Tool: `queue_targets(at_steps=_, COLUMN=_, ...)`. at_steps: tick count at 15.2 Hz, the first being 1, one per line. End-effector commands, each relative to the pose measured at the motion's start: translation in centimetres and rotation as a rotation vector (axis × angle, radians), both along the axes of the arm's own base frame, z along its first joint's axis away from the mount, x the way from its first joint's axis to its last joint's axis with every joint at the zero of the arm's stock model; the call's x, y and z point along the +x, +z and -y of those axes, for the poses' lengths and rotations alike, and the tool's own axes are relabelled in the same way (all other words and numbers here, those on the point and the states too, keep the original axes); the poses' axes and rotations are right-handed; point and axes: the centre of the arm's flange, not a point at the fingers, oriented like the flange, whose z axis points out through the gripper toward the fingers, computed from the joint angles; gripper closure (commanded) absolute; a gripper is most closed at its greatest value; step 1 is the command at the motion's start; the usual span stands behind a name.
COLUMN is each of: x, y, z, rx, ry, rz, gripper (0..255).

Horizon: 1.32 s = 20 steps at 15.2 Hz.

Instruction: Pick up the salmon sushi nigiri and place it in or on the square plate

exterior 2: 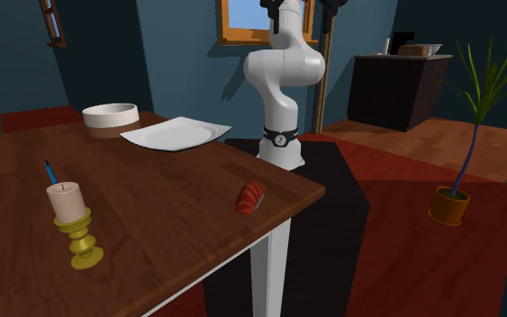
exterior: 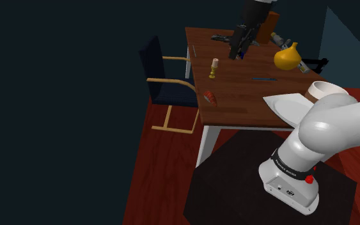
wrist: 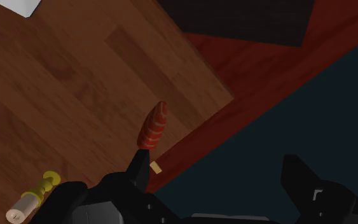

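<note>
Near the table's (exterior: pixel 236 96) chair-side edge, short of the corner closest to the stand, the salmon nigiri (exterior 2: pixel 250 197) lies flat with its orange topping up, apart from everything else, which leaves room for fingers on both flanks. Its long axis runs at a shallow angle to that edge, one end pointing toward the corner and the other back toward the candle (exterior 2: pixel 66 200) further along the tabletop. The gripper (wrist: pixel 214 164) hangs well above it with the fingers spread wide and nothing between them, probably a lining-up pose before the descent. In the wrist view the nigiri sits just ahead of one fingertip rather than midway, and the gap between the fingers looks out past the table's edge, so a sideways shift seems needed. The fingers would close roughly across the narrow width, though a small twist would square them better. The square plate (exterior 2: pixel 175 134) rests flat at the edge nearest the stand, just beside a bowl (exterior 2: pixel 112 119) and well apart from the nigiri, an easy carry for the arm.
</note>
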Motion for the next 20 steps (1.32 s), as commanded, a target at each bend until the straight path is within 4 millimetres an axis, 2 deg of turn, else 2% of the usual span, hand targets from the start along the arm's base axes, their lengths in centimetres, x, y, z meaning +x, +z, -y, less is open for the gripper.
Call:
queue_targets(at_steps=1, x=0.0, y=0.0, z=0.0, rx=0.000, ry=0.000, rz=0.000, gripper=0)
queue_targets(at_steps=11, x=7.0, y=-11.2, z=3.6, rx=0.019, ry=-0.149, rz=-0.064, gripper=0)
queue_targets(at_steps=20, x=12.1, y=-21.7, z=7.4, rx=0.036, ry=-0.282, rz=-0.121, gripper=0)
